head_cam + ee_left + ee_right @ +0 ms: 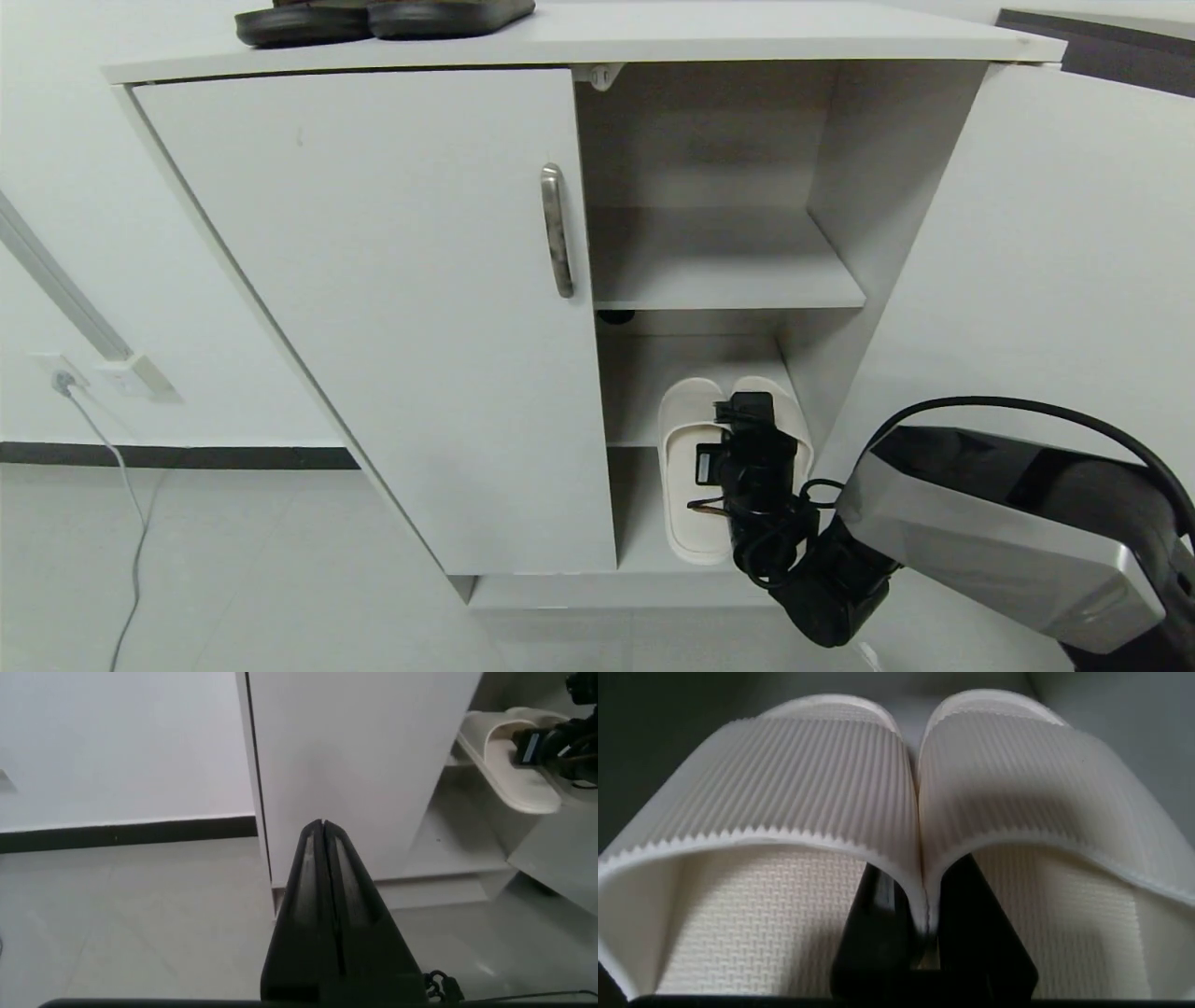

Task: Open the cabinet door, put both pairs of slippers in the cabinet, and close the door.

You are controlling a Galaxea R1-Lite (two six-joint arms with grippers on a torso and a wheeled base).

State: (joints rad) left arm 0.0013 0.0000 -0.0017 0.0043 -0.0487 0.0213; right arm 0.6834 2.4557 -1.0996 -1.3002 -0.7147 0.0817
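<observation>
**Operator:** Where is the white pair?

**Me:** In my right gripper [924,917]. My wrist camera shows both fingers [878,924] clenched on the two inner walls of the white slippers [822,775], pressed together, ribbed straps up. From my head I see the pair in the cabinet [747,37], in its open right half and low down, under the middle shelf [719,261], toes inward and heels sticking out past the front edge.

**Operator:** Resting on a board?

**Me:** I cannot tell. My own arm covers the soles from above, and the left wrist camera catches the pair from the side at its corner only.

**Operator:** And the other hand?

**Me:** My left gripper [323,835] is pinched shut on nothing, low over the floor [140,915], facing the cabinet's closed left door [373,308].

**Operator:** The second pair?

**Me:** The dark slippers [373,17] lie on top of the cabinet, above the closed door. The right door [1055,243] stands swung wide open.
</observation>
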